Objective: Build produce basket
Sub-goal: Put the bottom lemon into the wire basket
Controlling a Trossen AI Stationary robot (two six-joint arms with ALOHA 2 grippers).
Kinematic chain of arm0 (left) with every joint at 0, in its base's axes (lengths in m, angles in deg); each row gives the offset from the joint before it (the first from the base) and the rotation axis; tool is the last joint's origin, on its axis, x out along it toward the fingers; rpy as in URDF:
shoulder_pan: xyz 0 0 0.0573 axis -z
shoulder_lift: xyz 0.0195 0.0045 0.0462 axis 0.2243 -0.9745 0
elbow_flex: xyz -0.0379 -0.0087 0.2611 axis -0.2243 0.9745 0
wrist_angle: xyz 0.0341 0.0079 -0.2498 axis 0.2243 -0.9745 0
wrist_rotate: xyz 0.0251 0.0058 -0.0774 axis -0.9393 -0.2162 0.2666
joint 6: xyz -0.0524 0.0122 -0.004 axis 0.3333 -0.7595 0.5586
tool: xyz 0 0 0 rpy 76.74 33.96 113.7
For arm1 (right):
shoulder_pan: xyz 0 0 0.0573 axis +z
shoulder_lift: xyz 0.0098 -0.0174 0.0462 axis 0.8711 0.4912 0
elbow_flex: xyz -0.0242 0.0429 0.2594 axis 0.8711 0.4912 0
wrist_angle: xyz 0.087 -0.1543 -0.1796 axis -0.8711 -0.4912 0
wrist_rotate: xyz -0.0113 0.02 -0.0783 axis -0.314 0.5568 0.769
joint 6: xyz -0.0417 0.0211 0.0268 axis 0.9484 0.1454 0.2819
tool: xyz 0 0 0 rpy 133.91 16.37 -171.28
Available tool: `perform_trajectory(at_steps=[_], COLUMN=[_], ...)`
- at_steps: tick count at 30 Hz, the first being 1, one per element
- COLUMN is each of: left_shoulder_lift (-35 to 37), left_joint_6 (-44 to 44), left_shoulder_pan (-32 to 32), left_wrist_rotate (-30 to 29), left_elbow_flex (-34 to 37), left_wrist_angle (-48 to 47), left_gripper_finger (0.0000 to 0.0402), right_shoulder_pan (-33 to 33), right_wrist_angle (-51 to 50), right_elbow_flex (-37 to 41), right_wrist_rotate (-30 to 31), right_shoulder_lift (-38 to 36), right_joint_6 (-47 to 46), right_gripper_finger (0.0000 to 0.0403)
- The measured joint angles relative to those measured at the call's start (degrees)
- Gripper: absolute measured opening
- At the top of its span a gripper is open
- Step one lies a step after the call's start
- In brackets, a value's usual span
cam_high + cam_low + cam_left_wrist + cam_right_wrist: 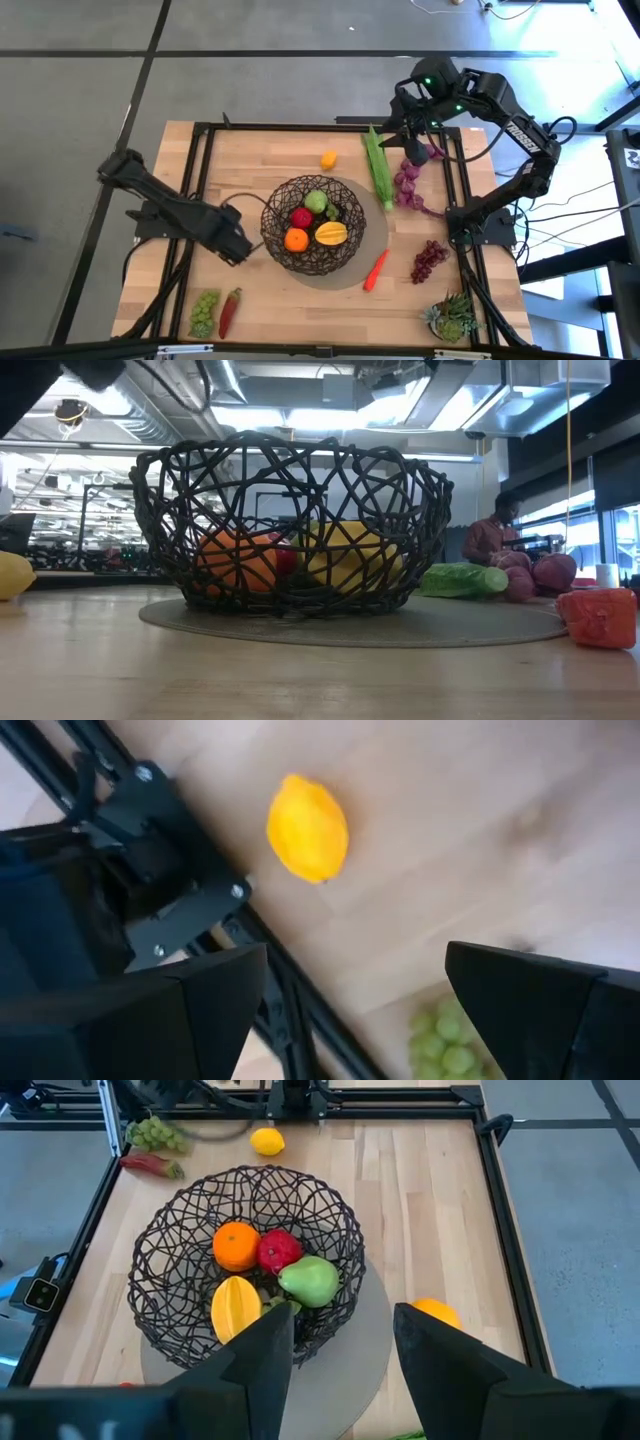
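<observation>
While a person [490,535] stands behind, wooden table [270,150] holds basket [314,236].

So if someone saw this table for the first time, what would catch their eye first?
Probably the dark wire basket at the table's centre, holding an orange, a red apple, a green fruit and a yellow star fruit. More produce lies scattered around it, and the open left gripper sits just beside the basket's rim.

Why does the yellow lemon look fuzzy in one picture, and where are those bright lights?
Left wrist view: the lemon is soft and blurred, close to the camera. Low view: bright ceiling lights glare behind the basket, leaving its wires dark. High view: even light.
</observation>
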Motion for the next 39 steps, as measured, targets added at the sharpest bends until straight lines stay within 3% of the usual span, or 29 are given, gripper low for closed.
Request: perform_trajectory(at_steps=[5, 13, 19, 28, 34, 39], left_shoulder_lift=[7.06, 14.47, 14.72, 14.73, 14.71, 14.71], left_joint_6=[6.76, 10.79, 14.60, 14.77, 15.58, 14.50], left_shoulder_pan=[2.16, 3.55, 3.53, 3.53, 3.30, 2.22], left_wrist_rotate=[-5.36, -4.84, -0.40, -0.75, -6.39, -6.60], left_elbow_flex=[2.93, 15.85, 23.06, 30.88, 34.08, 36.95], left_wrist_angle=[2.74, 17.52, 20.76, 29.83, 31.46, 35.56], left_gripper_finger=[0.0299, 0.0299, 0.0299, 0.0299, 0.0299, 0.0299], right_shoulder_pan=[0.00, 0.00, 0.61, 1.55, 1.55, 1.55], right_wrist_angle=[0.01, -0.02, -0.43, 0.57, 1.87, 2.41], right_elbow_flex=[0.00, 0.00, 0.79, 1.42, 1.42, 1.42], right_wrist_rotate=[-0.02, -0.99, -6.32, -6.53, -6.53, -6.51], right_shoulder_lift=[0.00, 0.02, 0.20, 0.37, 0.37, 0.37], right_joint_6=[0.00, 0.51, 6.26, 6.46, 6.45, 6.45], right_gripper_finger=[0.0177, 0.0177, 0.0177, 0.0177, 0.0177, 0.0177])
